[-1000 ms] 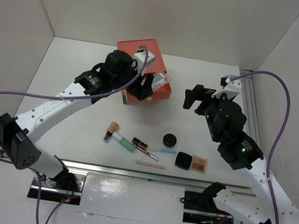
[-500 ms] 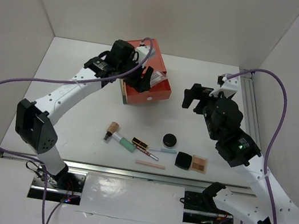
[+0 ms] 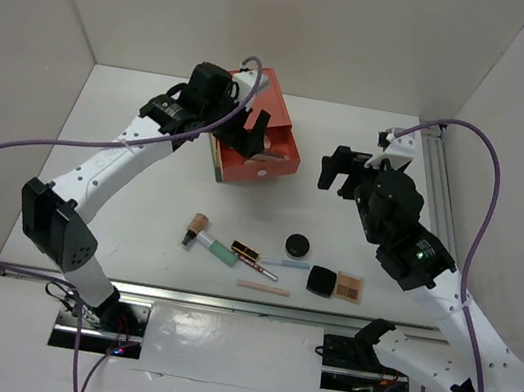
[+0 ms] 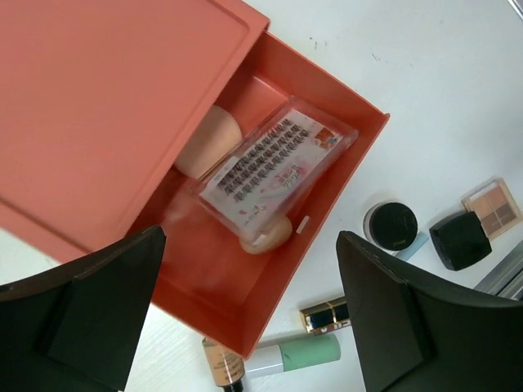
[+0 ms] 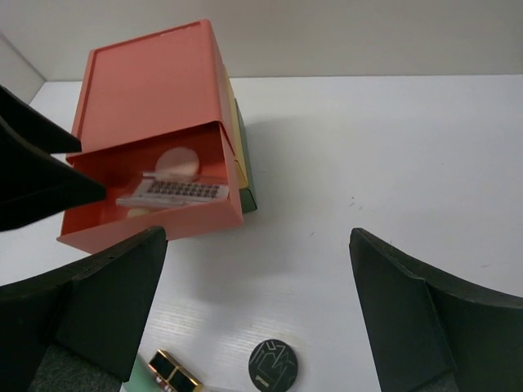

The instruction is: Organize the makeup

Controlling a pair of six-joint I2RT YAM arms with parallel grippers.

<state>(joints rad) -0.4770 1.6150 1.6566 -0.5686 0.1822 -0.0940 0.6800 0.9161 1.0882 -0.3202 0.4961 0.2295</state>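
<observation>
My left gripper (image 3: 249, 135) (image 4: 249, 278) hangs open over the orange box's pulled-out top drawer (image 3: 260, 158) (image 4: 327, 208), holding nothing. Inside the drawer lie a clear lash pack (image 4: 274, 167) and two peach sponge puffs (image 4: 208, 143) (image 4: 268, 237). On the table in front lie a mint-green tube (image 3: 220, 249) (image 4: 298, 355), a lipstick (image 3: 245, 251) (image 4: 327, 314), a round black compact (image 3: 297, 246) (image 5: 274, 365), a black square case (image 3: 321, 281), an eyeshadow palette (image 3: 350, 287) and a thin pink pencil (image 3: 263, 287). My right gripper (image 3: 340, 169) (image 5: 257, 269) is open and empty, right of the box.
A small peach-coloured bottle (image 3: 196, 226) lies by the tube. Yellow and green drawers (image 5: 245, 184) sit shut under the orange one. A metal rail (image 3: 444, 182) runs along the right wall, and white walls close in the table on three sides.
My left gripper has opened wider and let go of the lash pack, which now rests in the drawer. The left arm has shifted slightly back. The right arm has barely moved.
</observation>
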